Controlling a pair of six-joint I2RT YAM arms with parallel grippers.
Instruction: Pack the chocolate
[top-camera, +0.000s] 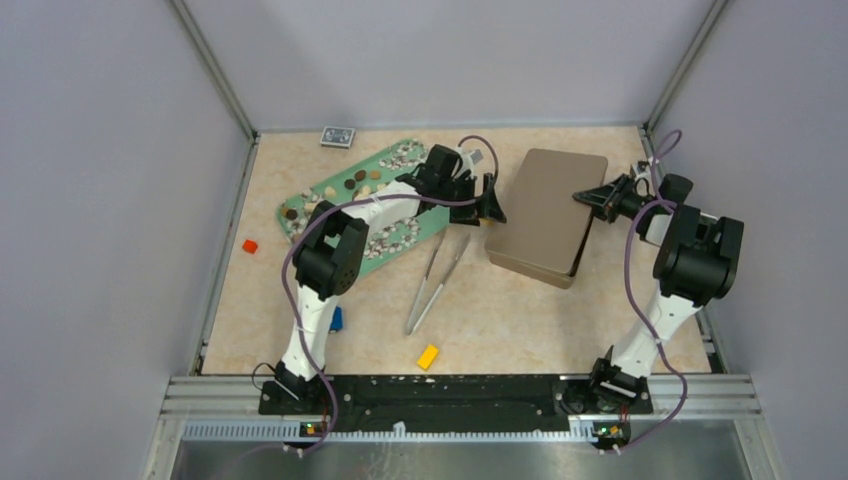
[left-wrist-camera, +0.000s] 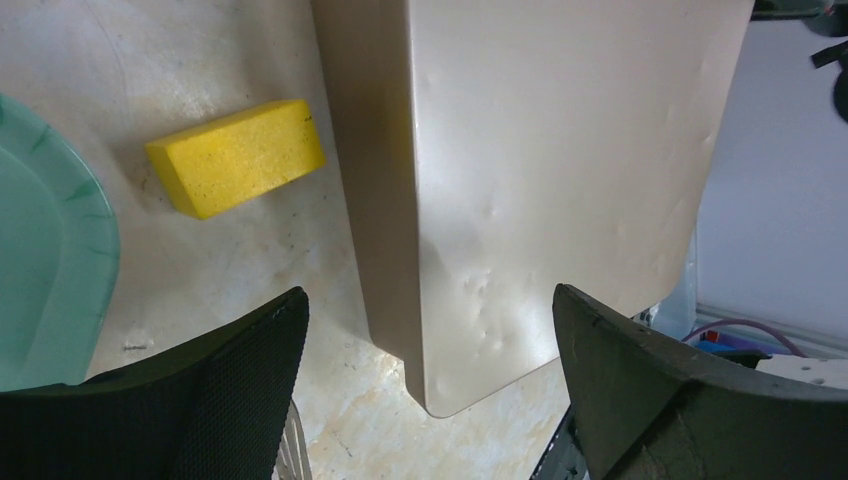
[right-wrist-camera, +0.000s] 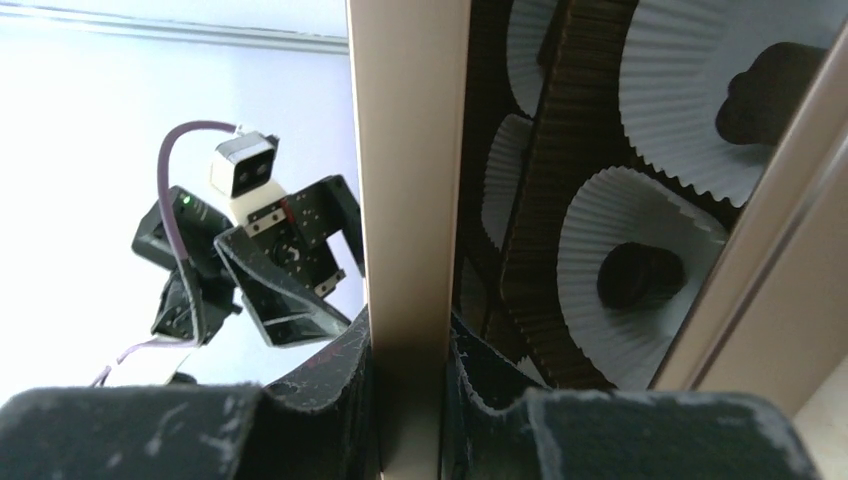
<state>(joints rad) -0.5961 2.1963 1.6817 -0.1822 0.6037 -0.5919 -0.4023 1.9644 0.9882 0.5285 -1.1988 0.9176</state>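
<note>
The chocolate (top-camera: 372, 180) lies as many small dark, light brown and cream pieces on a green tray (top-camera: 335, 183). A flat beige tin (top-camera: 530, 255) stands in the middle right. My right gripper (top-camera: 592, 197) is shut on the right edge of the tin's lid (top-camera: 548, 195). In the right wrist view the jaws (right-wrist-camera: 405, 340) clamp the lid edge (right-wrist-camera: 405, 150), raised off the tin. Under it white paper cups hold dark chocolate pieces (right-wrist-camera: 640, 275). My left gripper (top-camera: 488, 203) is open and empty at the tin's left edge, with the lid (left-wrist-camera: 560, 150) between its fingers (left-wrist-camera: 240, 380).
Metal tweezers (top-camera: 435, 280) lie on the table in front of the tray. A yellow block (top-camera: 428, 357) lies near the front, another (left-wrist-camera: 235, 155) sits beside the tin. A red block (top-camera: 250, 245) is at left. A blue item (top-camera: 338, 136) lies at the front left.
</note>
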